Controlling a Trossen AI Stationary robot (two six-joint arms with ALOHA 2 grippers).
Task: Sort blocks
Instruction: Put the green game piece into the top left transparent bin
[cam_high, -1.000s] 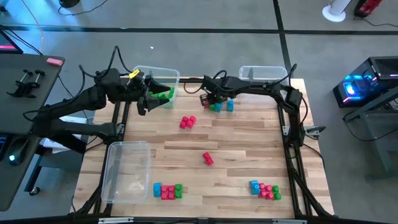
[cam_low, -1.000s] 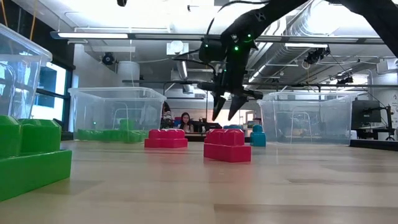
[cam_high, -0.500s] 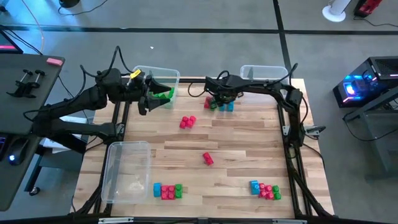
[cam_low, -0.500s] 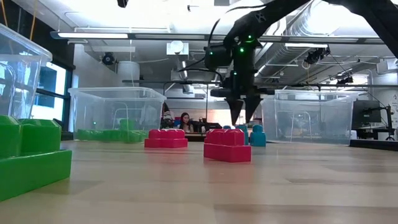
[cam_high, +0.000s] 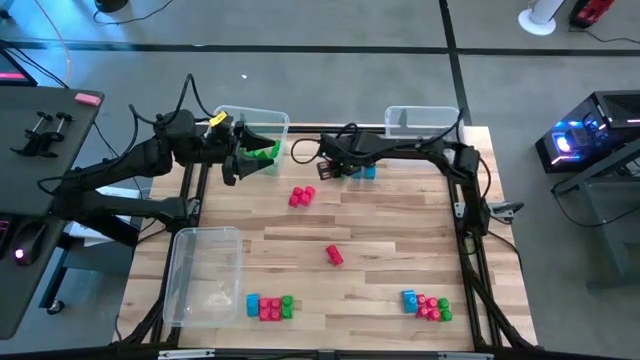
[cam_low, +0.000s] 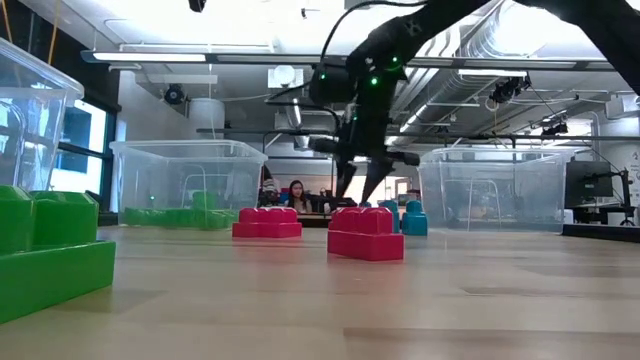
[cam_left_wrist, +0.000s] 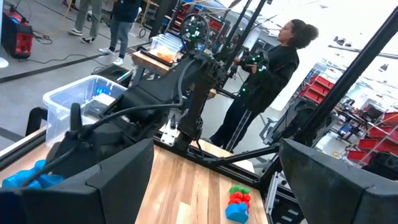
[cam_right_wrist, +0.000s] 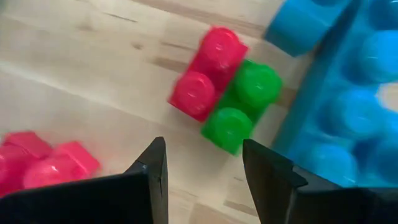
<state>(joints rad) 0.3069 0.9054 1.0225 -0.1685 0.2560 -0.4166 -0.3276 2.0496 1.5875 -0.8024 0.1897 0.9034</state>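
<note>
Left gripper (cam_high: 232, 165) hangs wide open and empty over the green-block bin (cam_high: 222, 117); right gripper (cam_high: 325, 168) hovers half-open, empty, above the red-green cluster (cam_right_wrist: 224, 93) beside blue blocks (cam_right_wrist: 348, 93), likely lining up a pick

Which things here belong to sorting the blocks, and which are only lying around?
For the job:
- blocks
- clear bins
- right claw, empty above a block cluster
- left claw, open at the bin of green blocks

Lying about:
- pink object on the side desk
- computer tower
</note>
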